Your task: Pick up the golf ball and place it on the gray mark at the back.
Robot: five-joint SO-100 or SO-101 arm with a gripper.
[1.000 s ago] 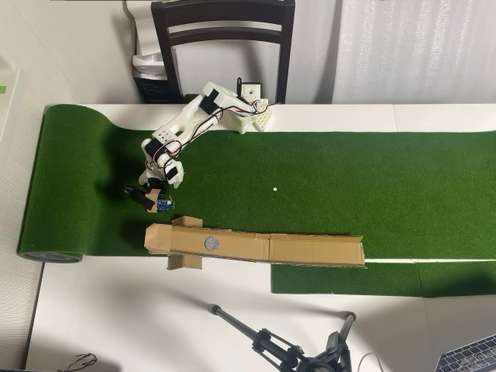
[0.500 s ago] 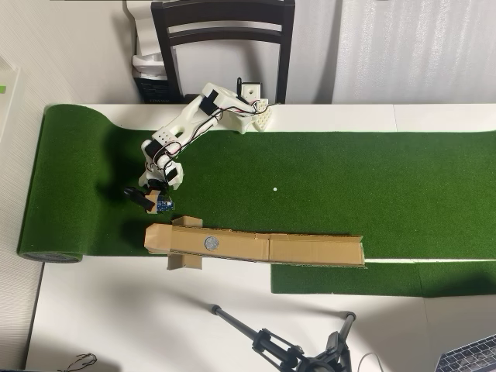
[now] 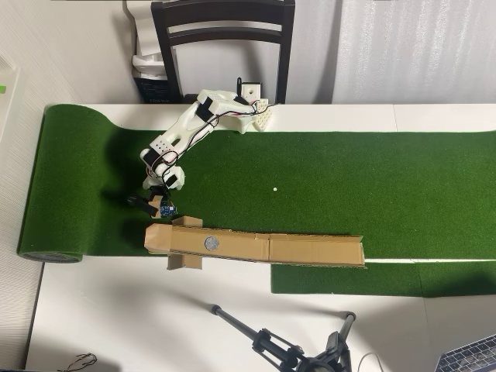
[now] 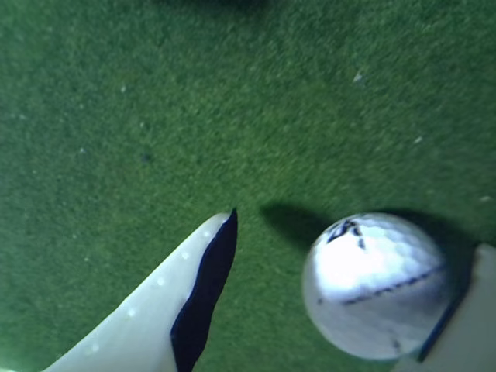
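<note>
Overhead, the white arm (image 3: 186, 132) reaches down over the green turf (image 3: 349, 178), with its gripper (image 3: 157, 205) low just beside the left end of the cardboard ramp (image 3: 256, 246), where the gray mark (image 3: 210, 242) sits; a tiny white dot (image 3: 274, 188) lies well apart on the turf, and the golf ball cannot be made out from here. Closer, in the wrist view, the golf ball (image 4: 377, 287) rests against the right finger (image 4: 465, 325), while the left finger (image 4: 178, 310) stands clear of it with turf between, so the jaws are spread apart, not clamped on the ball.
</note>
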